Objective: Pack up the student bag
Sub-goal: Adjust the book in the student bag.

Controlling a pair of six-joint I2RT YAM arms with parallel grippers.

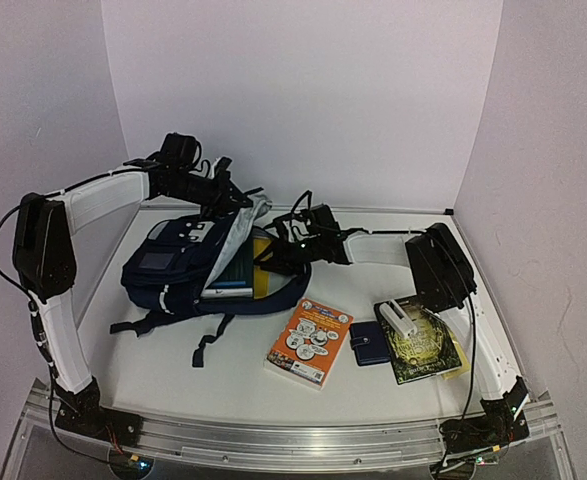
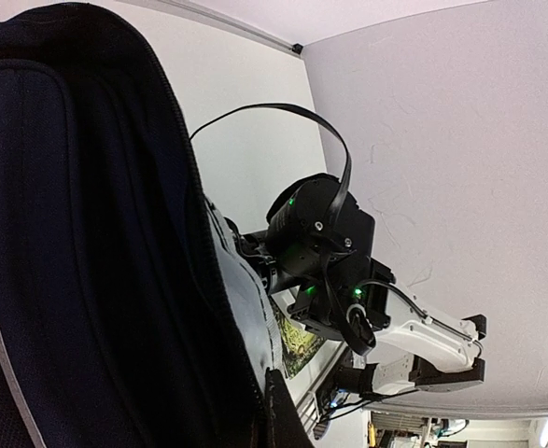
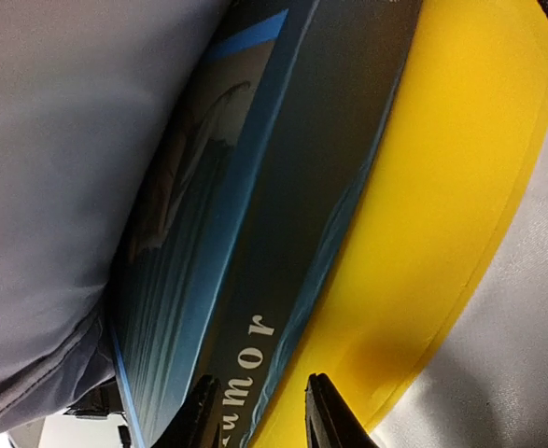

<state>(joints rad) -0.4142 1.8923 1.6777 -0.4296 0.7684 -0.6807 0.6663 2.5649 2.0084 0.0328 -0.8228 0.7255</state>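
Top view: student bag point(image 1: 178, 270) lies on its back at left-centre of the worktop point(image 1: 173, 385), front patch up. Its long axis runs left to right, base toward the left wall and mouth toward the right arm. The straps point(image 1: 158, 325) trail to the near edge. Left end effector point(image 1: 235, 203) sits at the far rim of the mouth, closed on the bag's grey-lined flap point(image 1: 248, 228), which stands lifted. Right end effector point(image 1: 273, 255) is at the opening, where a blue book point(image 1: 231, 272) and a yellow folder point(image 1: 263, 265) lie partly inside. To the right of the bag lie an orange book point(image 1: 310, 343), a small navy wallet point(image 1: 370, 343), and a white box point(image 1: 400, 320) resting on a dark book point(image 1: 423, 348). Left wrist view: navy bag fabric point(image 2: 87, 233) fills the left half and the right arm point(image 2: 320, 252) is beyond it (own fingertips visible at the bottom edge). Right wrist view: the end effector point(image 3: 259, 415) has its fingertips point(image 3: 203, 411) apart over the book's spine point(image 3: 283, 233) and the folder point(image 3: 442, 187). I cannot tell whether they press on either.
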